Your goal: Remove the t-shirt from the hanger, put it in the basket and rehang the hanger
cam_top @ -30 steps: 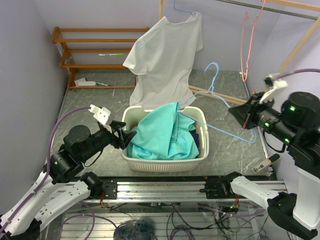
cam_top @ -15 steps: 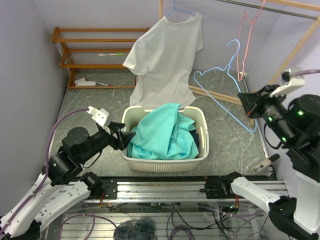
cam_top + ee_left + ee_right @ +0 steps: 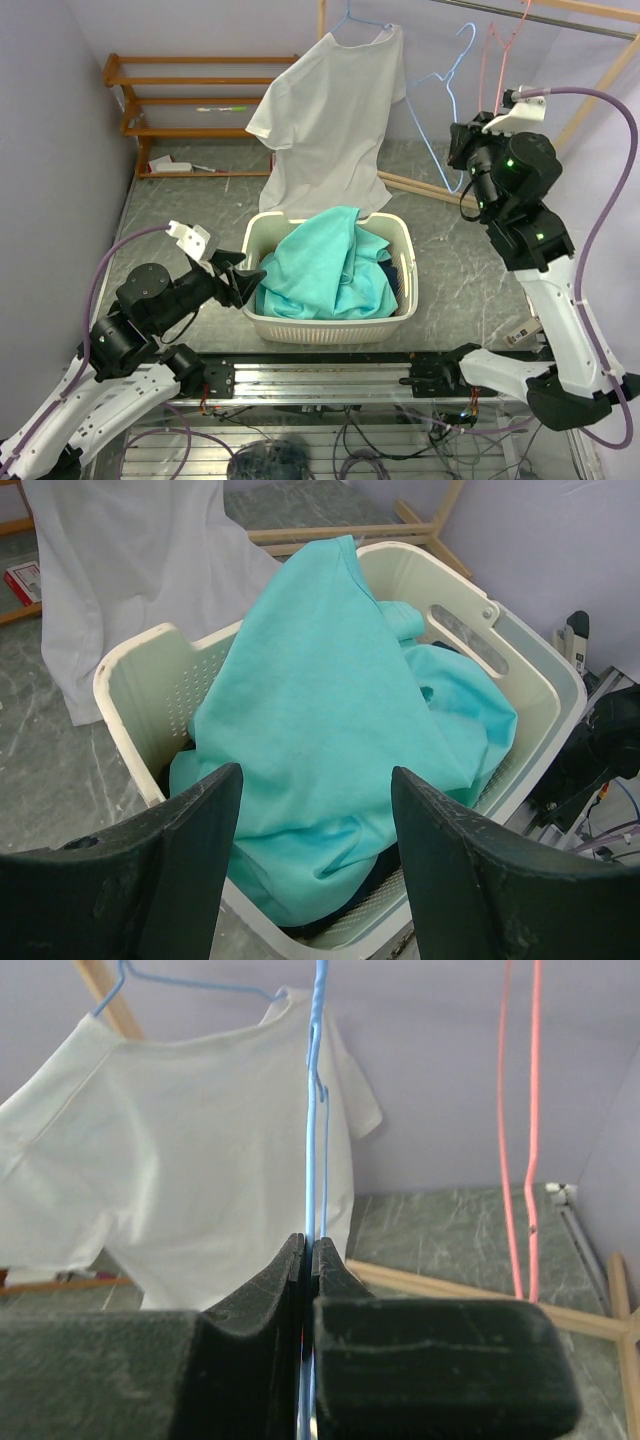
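A teal t-shirt (image 3: 335,268) lies bunched in the cream basket (image 3: 258,232); in the left wrist view the t-shirt (image 3: 320,680) fills most of the basket (image 3: 130,655). My left gripper (image 3: 245,280) hovers at the basket's left rim, open with nothing between its jaws (image 3: 315,775). My right gripper (image 3: 462,140) is raised at the right rear, shut on the wire of a bare blue hanger (image 3: 440,100), which runs straight up from the jaws (image 3: 309,1245). A white t-shirt (image 3: 330,110) hangs on another blue hanger (image 3: 360,20) at the back.
A pink hanger (image 3: 495,60) hangs from the metal rail (image 3: 540,18) just right of the held hanger. A wooden shelf rack (image 3: 190,100) stands at the back left. Wooden frame bars (image 3: 420,188) lie on the floor behind the basket.
My right arm has swung the blue hanger back toward the rail. The left arm has drawn back slightly from the basket.
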`<state>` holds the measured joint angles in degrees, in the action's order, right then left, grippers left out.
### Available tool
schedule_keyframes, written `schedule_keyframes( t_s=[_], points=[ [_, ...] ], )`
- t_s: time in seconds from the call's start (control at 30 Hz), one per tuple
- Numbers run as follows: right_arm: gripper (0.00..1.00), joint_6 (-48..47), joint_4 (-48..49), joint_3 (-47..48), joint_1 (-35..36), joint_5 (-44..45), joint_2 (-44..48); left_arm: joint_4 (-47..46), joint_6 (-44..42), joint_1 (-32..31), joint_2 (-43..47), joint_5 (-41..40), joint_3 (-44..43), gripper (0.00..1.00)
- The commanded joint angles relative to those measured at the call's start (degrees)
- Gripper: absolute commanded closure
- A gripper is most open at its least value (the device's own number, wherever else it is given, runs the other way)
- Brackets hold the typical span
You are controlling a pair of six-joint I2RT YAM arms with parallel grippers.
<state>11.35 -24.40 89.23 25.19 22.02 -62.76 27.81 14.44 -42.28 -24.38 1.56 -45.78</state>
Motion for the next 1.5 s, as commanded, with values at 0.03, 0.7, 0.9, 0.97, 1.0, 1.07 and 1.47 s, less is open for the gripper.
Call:
schedule_keyframes(
  t_s=[0.03,0.7,0.9,0.97,1.0,1.07,1.47],
  points=[
    [1.00,-5.3,17.9,-0.4,0.2,7.8,-1.9,1.0,0.4,-0.3,0.3,-0.7,0.2,0.28],
    [1.00,-15.4,25.1,10.6,-1.8,11.6,-18.4,1.0,0.6,-0.3,0.1,0.5,0.3,0.28],
    [1.00,-12.5,23.1,12.2,-4.6,9.4,-21.7,1.0,0.7,-0.3,0.3,0.0,0.4,0.28],
    [1.00,-11.1,21.9,12.2,-5.4,8.1,-22.4,1.0,0.7,-0.3,0.2,-0.1,0.4,0.28],
    [1.00,-10.4,21.3,12.0,-5.5,7.5,-22.5,1.0,0.7,-0.3,0.1,-0.1,0.4,0.28],
    [1.00,-9.3,19.4,11.7,-5.7,6.3,-22.3,1.1,0.7,-0.3,-0.2,-0.1,0.4,0.28],
    [0.01,1.4,2.2,0.0,-5.7,-7.4,-6.4,1.2,0.7,-0.3,-2.3,-0.5,0.3,0.27]
  ],
)
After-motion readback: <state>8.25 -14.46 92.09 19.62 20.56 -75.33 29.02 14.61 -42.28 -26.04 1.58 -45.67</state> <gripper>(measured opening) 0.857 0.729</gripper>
